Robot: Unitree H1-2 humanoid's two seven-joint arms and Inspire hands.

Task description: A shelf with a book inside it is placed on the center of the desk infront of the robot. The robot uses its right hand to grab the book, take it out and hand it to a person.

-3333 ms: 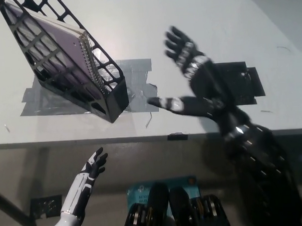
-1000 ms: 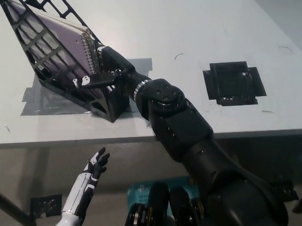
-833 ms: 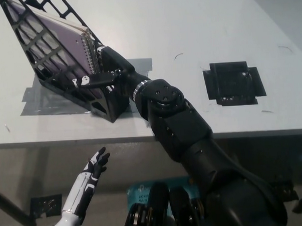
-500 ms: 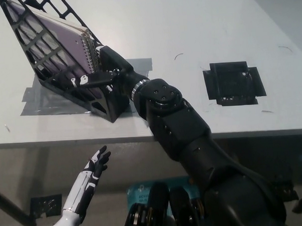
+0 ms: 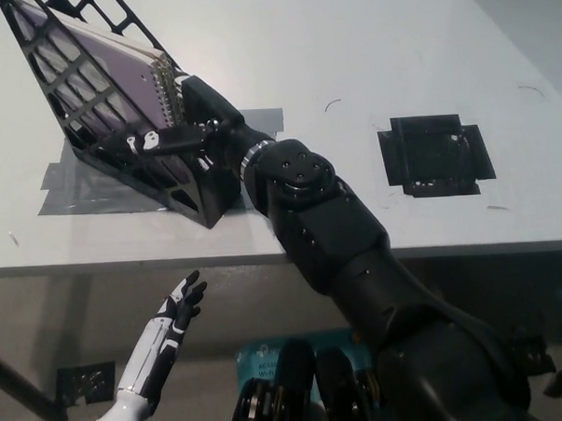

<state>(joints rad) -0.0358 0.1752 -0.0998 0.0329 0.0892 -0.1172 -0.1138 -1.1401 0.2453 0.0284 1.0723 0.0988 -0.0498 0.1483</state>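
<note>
Desk point(image 5: 368, 57): white, grey tape under the shelf
Shelf point(image 5: 80, 84): at 10 o'clock, tilted, book point(image 5: 116, 64) inside
Right hand point(image 5: 188, 121): fingers open at the book's spiral edge
Left hand point(image 5: 174, 313): at 7 o'clock, below the desk, fingers released

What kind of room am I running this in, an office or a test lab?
Probably a test lab: the black shelf holding the spiral-bound book is stuck to a plain white desk with grey tape, and black tape marks another spot.
</note>
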